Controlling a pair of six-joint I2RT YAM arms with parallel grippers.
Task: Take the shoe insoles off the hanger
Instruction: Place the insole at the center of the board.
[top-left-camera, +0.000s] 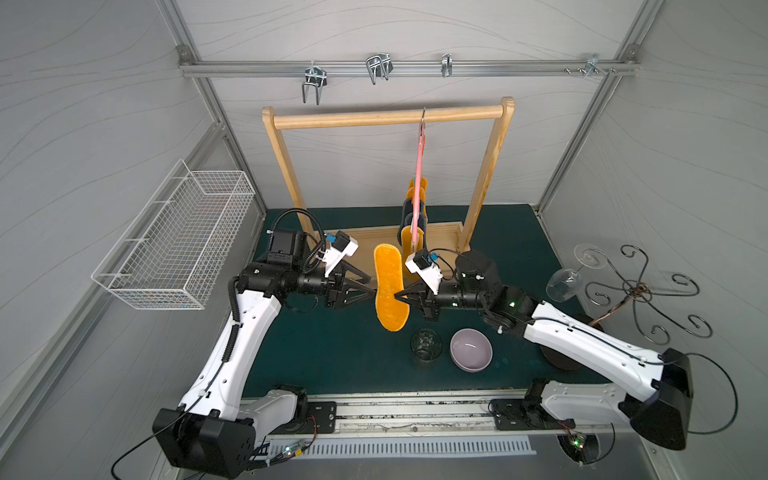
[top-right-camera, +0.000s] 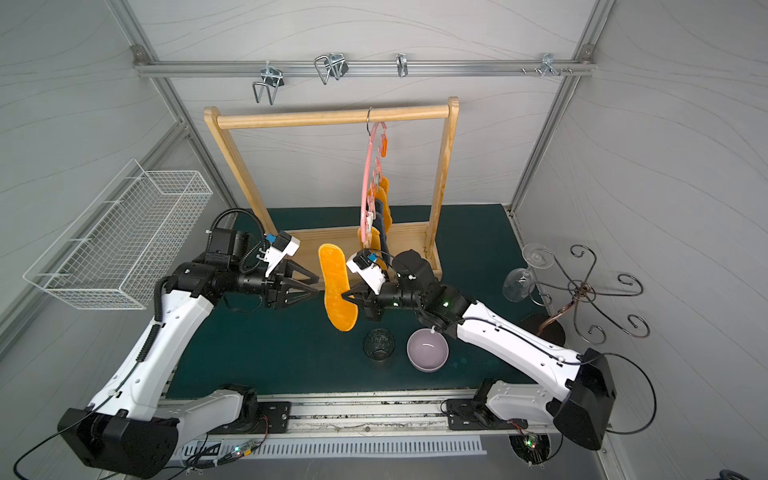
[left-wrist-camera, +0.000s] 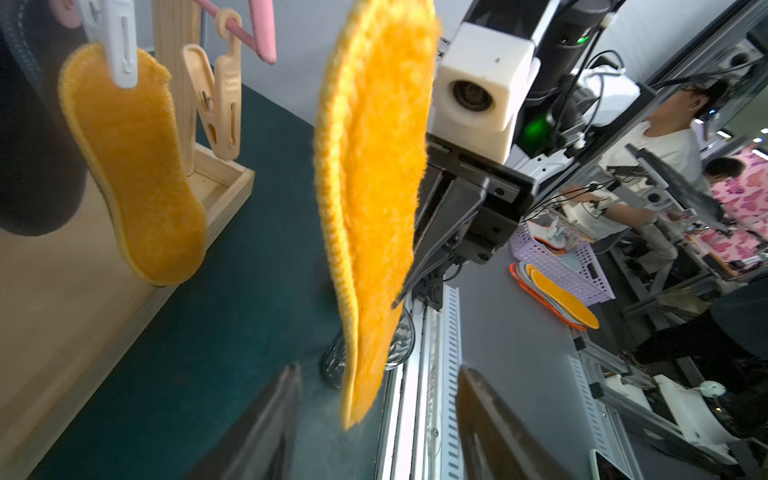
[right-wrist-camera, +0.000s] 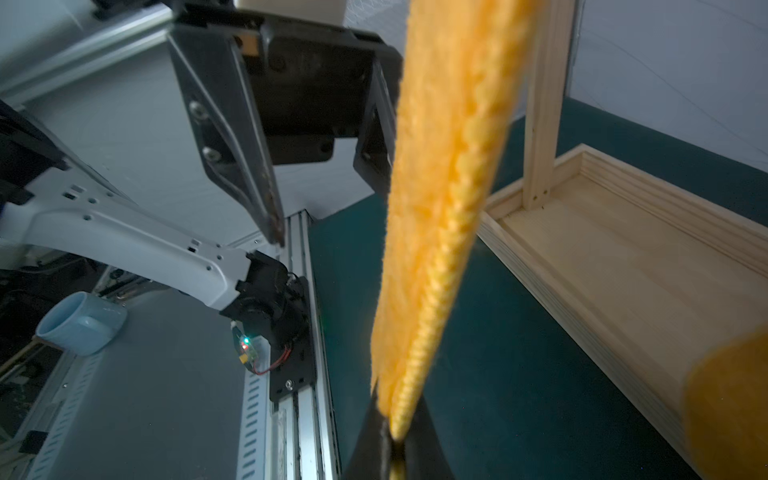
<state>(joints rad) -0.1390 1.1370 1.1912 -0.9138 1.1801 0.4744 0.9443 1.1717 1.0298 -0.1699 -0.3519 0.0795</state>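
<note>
Though spread wide, grips nothing at the left gripper (top-left-camera: 372, 286), tips just off the fuzzy, foot-shaped mustard insole (top-left-camera: 388, 272). Pinches its edge at the right gripper (top-left-camera: 395, 296), apart from the thin pink hanger (top-left-camera: 419, 174) behind, shoe insoles (top-right-camera: 384, 208) clipped there. Below: ribbed glass (top-left-camera: 425, 344), smooth lilac bowl (top-left-camera: 471, 349), open green mat (top-left-camera: 324, 345).

Hanging insoles (top-right-camera: 385, 216) bunched edge-on (count unclear), held insole (left-wrist-camera: 374, 166) cut off in 2 wrist views
</note>
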